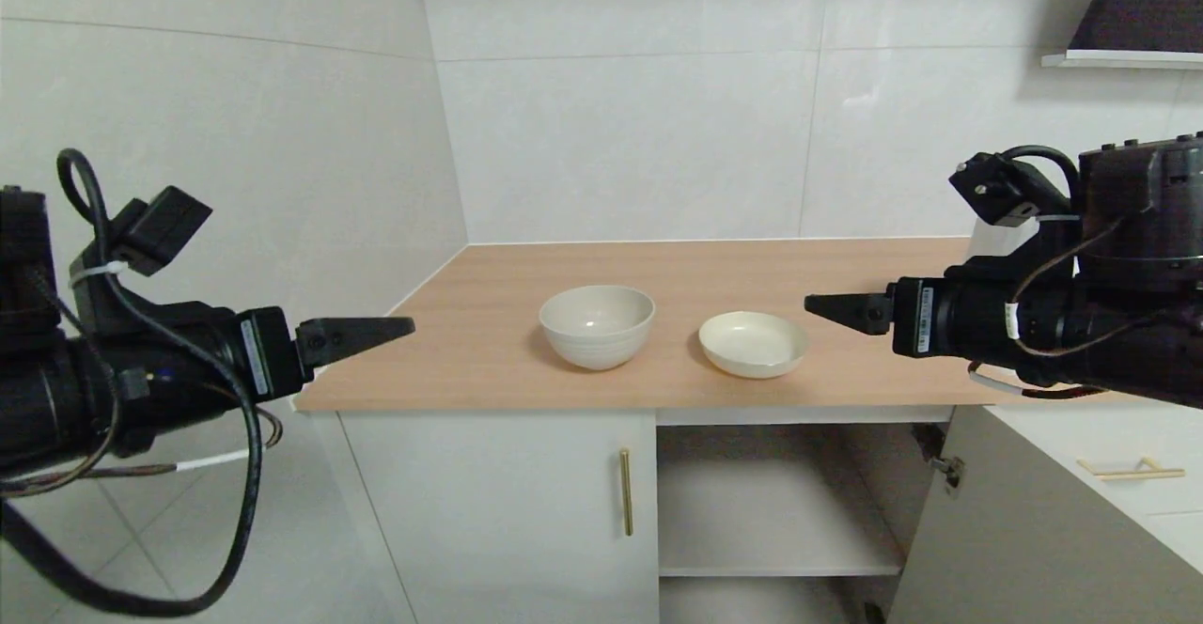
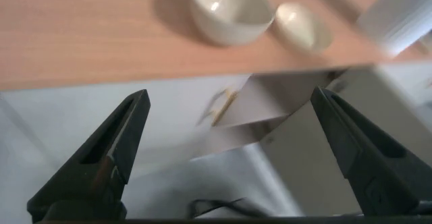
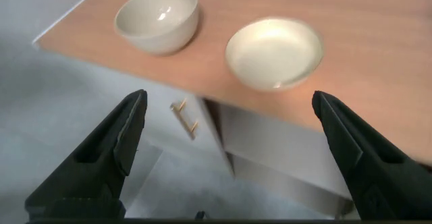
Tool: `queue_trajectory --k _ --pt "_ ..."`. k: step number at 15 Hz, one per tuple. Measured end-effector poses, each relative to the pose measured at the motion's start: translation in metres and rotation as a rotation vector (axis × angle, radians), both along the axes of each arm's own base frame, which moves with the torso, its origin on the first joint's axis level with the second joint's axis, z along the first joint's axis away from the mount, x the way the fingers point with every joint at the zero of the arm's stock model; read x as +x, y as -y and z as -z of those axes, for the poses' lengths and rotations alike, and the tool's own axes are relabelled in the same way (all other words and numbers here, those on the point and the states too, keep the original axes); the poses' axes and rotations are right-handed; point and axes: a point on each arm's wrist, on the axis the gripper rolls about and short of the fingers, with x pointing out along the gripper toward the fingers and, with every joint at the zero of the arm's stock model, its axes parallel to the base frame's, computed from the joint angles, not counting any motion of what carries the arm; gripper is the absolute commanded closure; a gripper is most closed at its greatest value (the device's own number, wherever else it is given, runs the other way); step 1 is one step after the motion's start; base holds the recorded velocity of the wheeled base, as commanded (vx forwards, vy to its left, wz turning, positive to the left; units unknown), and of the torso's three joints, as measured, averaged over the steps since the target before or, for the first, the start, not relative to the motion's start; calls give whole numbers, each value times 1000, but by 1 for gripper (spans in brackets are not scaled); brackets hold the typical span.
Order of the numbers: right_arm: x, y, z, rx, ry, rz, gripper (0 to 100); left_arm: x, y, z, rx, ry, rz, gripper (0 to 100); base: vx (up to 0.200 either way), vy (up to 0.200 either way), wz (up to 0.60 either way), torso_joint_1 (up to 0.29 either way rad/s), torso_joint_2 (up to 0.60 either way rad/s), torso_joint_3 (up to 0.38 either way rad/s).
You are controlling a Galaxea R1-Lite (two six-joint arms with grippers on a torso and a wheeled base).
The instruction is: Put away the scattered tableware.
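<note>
A deep, round cream bowl (image 1: 597, 325), probably ceramic, stands upright on the light wooden bench (image 1: 470, 361), near its front edge and about midway along it. Just beside it, on the robot's right and not touching, sits a shallow cream dish (image 1: 753, 343) of the same pale finish. These 2 pieces are level with each other along the front of the bench.

The left gripper (image 1: 390, 329) hangs in the air off the bench's front left corner, well apart from the deep bowl. Its black fingers (image 2: 115, 150) are spread wide and grip nothing. The right gripper (image 1: 827, 308) hangs near the shallow dish, on its right side and clear of it. Its fingers (image 3: 108, 150) are also spread wide and hold nothing.

Under the bench, a white cabinet door (image 1: 498, 511) with a slim brass handle (image 1: 625, 491) is closed. Next to it an open compartment shows a white shelf (image 1: 771, 569), and its own door (image 1: 996, 530) is swung out toward the robot. A white tiled wall (image 1: 658, 117) rises behind, with a dark range hood (image 1: 1128, 4) at the upper right.
</note>
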Motion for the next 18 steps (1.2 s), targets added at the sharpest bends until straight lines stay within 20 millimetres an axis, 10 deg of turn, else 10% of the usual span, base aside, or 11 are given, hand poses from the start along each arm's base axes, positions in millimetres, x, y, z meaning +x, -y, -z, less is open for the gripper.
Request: queue_trajectory --k 8,18 --pt "75 -8 8 -18 -217 194 0 96 49 -27 -86 -206 -183 0 0 0 0 0 0 0" --pt "94 -15 34 -58 -264 247 0 181 114 63 6 -247 -322 0 0 0 0 0 0 0"
